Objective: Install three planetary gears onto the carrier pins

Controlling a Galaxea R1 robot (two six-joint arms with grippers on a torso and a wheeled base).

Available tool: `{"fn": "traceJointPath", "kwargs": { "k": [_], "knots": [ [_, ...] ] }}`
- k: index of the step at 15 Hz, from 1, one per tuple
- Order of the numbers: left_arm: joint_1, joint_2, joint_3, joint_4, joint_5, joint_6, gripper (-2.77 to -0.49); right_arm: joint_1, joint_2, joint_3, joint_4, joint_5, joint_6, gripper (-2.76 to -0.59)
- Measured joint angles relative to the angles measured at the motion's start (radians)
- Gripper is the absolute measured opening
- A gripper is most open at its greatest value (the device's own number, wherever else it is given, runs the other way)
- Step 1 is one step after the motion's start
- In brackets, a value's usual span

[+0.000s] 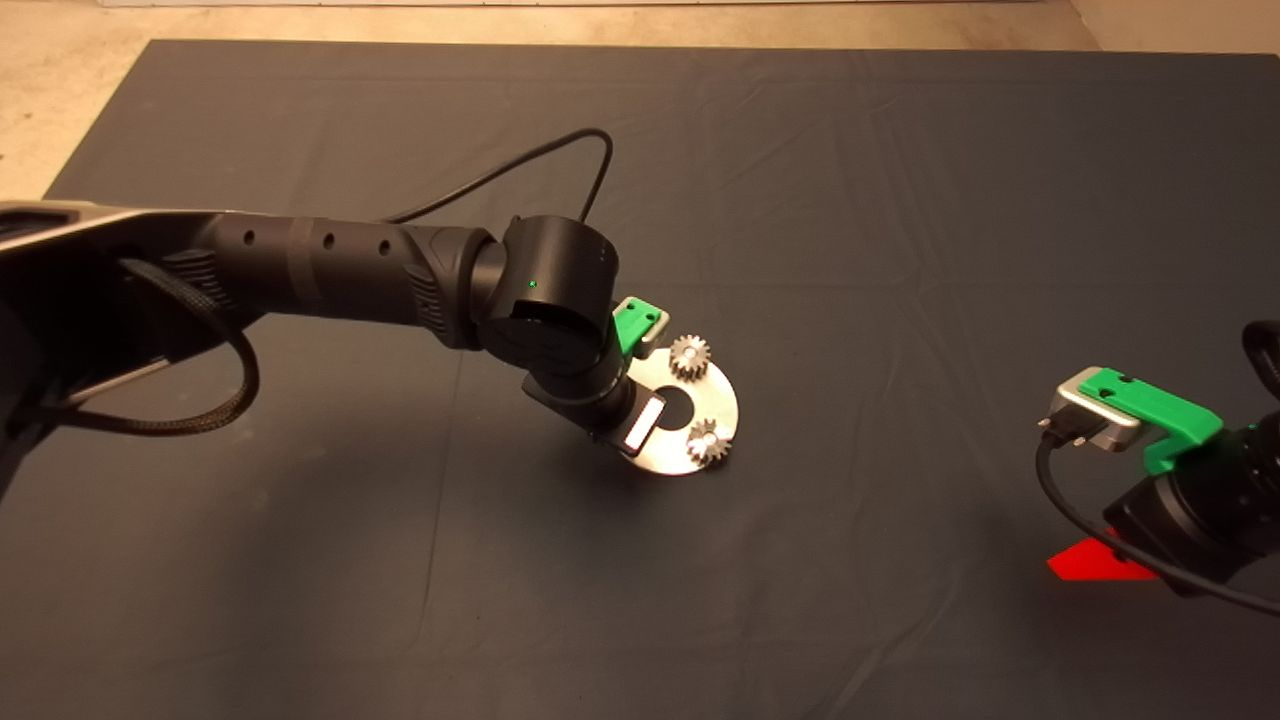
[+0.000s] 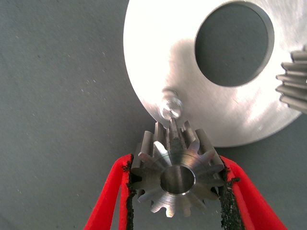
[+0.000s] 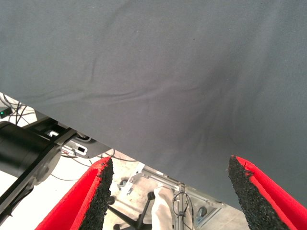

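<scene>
Your left arm (image 1: 340, 275) is matte black and tubular, with three small round holes along its forearm, ribbed sections near the joints and a tiny green light on the rounded wrist housing. A thin black cable (image 1: 520, 165) loops off its top; a braided black hose (image 1: 190, 400) hangs below. A bright white rectangular patch shows near its green bracket. Your left hand (image 2: 177, 179) has red fingers (image 2: 108, 191) lined with rough black pads. Your right hand (image 3: 170, 191) has the same red fingers with crumbly black pads, and carries a green mount with two screw holes on a silver block, from which a black cable runs.
</scene>
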Motion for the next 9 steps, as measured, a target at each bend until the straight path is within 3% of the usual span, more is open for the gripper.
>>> {"fn": "traceJointPath", "kwargs": {
  "k": [4,9],
  "knots": [
    [0.0,0.01,-0.014,0.002,0.008,0.017,-2.38,0.0,0.0,0.0,0.0,0.009,0.0,-1.6],
    [0.0,0.015,-0.022,0.01,0.007,0.021,-2.38,0.0,0.0,0.0,0.0,0.009,0.0,-1.6]
  ]
}}
